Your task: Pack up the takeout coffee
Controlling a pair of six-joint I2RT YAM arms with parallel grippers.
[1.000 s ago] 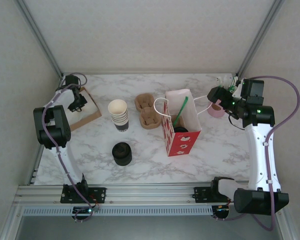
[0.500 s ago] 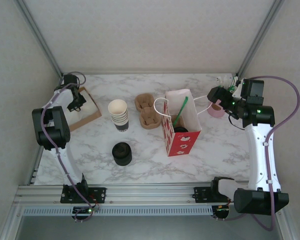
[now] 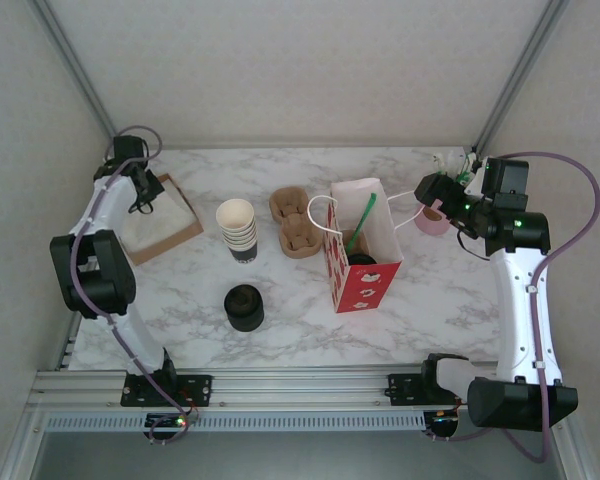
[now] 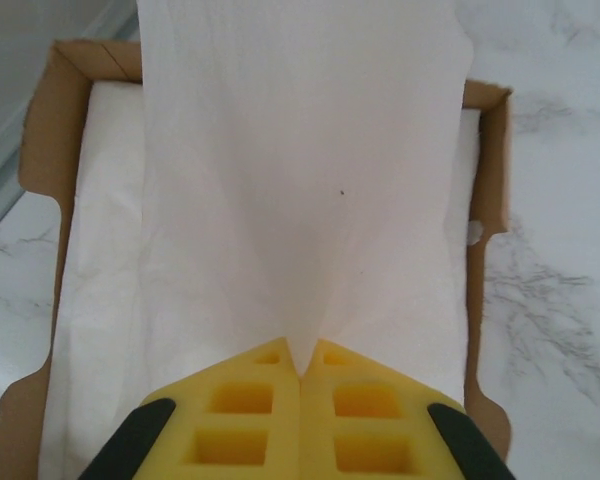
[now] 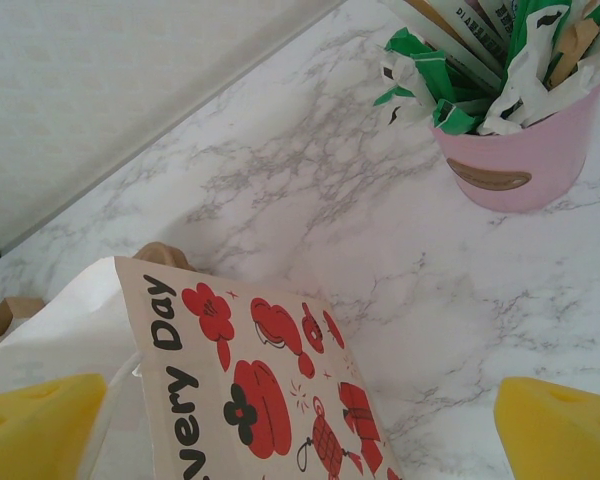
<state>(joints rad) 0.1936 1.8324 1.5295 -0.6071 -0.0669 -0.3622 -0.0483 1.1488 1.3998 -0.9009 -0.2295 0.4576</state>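
The coffee (image 3: 363, 261) sits in the bag (image 3: 365, 288); left gripper (image 4: 300, 368) clenches a napkin (image 4: 300, 180), seemingly the last item, right gripper (image 5: 300, 425) gaping.

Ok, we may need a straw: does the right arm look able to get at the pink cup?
Probably yes. The right gripper is open and close to the pink cup, with bare marble table between them; the bag stands off to its other side.

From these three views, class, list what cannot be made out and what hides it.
Top external: takeout coffee below its lid, hidden by bag walls.
Left wrist: box floor, covered by the napkin.
Right wrist: pink cup sachet tops, cut by the upper edge.
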